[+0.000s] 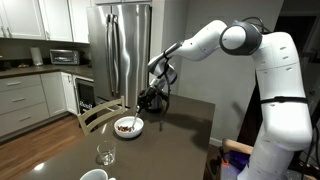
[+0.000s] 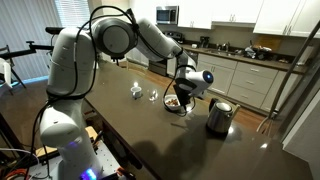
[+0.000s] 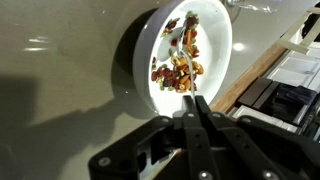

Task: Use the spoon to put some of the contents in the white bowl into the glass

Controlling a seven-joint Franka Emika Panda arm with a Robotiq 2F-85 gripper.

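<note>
The white bowl [image 1: 128, 126] stands on the dark table with brownish contents [image 3: 178, 70] heaped inside; it also shows in an exterior view [image 2: 175, 104] and the wrist view [image 3: 215, 40]. My gripper [image 3: 196, 100] hangs just above the bowl's edge, in both exterior views [image 1: 148, 98] [image 2: 182, 88]. Its fingers are shut on the thin silvery spoon [image 3: 191, 84], whose end reaches down into the bowl's contents. The clear glass [image 1: 104, 153] stands apart from the bowl, nearer the table's edge, and also shows in an exterior view [image 2: 152, 96].
A steel kettle [image 2: 218, 115] with a black handle stands beside the bowl. A white cup [image 2: 136, 90] stands beyond the glass. A wooden chair [image 1: 95, 115] is at the table's edge. Kitchen cabinets and a steel fridge [image 1: 125, 50] stand behind.
</note>
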